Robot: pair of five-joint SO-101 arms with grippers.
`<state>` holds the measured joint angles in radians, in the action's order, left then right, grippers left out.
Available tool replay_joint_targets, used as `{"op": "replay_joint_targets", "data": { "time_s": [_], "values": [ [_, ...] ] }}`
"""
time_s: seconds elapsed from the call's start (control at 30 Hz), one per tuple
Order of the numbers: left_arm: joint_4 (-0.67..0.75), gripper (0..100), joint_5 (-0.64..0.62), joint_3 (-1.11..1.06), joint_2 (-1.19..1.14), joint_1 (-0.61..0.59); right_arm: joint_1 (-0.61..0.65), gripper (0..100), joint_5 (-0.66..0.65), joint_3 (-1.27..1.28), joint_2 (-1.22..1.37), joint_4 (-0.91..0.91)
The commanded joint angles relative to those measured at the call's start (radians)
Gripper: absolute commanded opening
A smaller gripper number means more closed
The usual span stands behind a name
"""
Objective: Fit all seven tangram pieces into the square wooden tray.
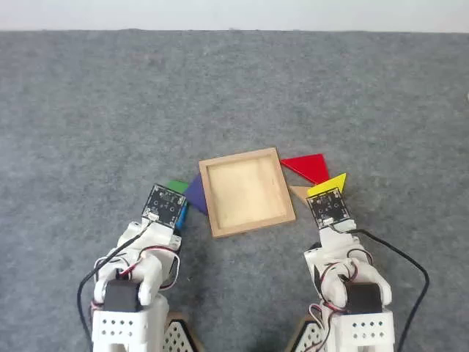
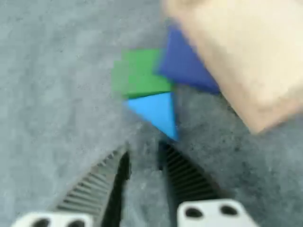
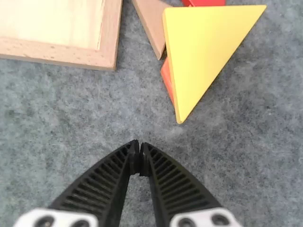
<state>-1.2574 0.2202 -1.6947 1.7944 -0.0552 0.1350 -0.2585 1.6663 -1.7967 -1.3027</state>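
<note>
1. Right wrist view: the right gripper [image 3: 139,147] has its jaws pressed tip to tip over bare carpet [image 3: 246,142], just short of the yellow triangle [image 3: 203,47]'s near corner. Risk: going in like this would likely shove the piece, not grab it.
2. The yellow triangle lies partly over an orange-red piece [image 3: 166,79] and touches the tan triangle [image 3: 150,21]. Risk: a lift could drag a neighbour along, or the pinch could catch two edges at once.
3. The left gripper [image 2: 144,158] sits just behind the light blue triangle [image 2: 156,111], which touches the green square [image 2: 137,75]. The dark blue piece [image 2: 184,66] is against the wooden tray [image 2: 246,61]. Risk: flat pieces on soft carpet probably slide or tip when pinched.
4. The wooden tray has nothing in it and pieces crowd both its sides, with the red triangle [image 1: 308,167] farthest out. Risk: a bumped rim would likely turn the tray and spoil later placements.
5. Left gripper: jaws a narrow gap apart, holding nothing. Whether the tips touch the carpet, cannot tell.
6. Right gripper: fully closed, holding nothing.
</note>
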Motion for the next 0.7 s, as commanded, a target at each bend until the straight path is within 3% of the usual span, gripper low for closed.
{"op": "replay_joint_targets", "data": {
  "time_s": [0.0,0.67],
  "values": [
    [-0.009,9,0.006,0.01,0.02,0.051,0.013,0.9,-0.009,0.017,-0.016,-0.005],
    [-0.008,9,0.008,0.01,0.018,0.029,0.021,0.9,-0.005,0.017,-0.016,-0.005]
  ]
}}
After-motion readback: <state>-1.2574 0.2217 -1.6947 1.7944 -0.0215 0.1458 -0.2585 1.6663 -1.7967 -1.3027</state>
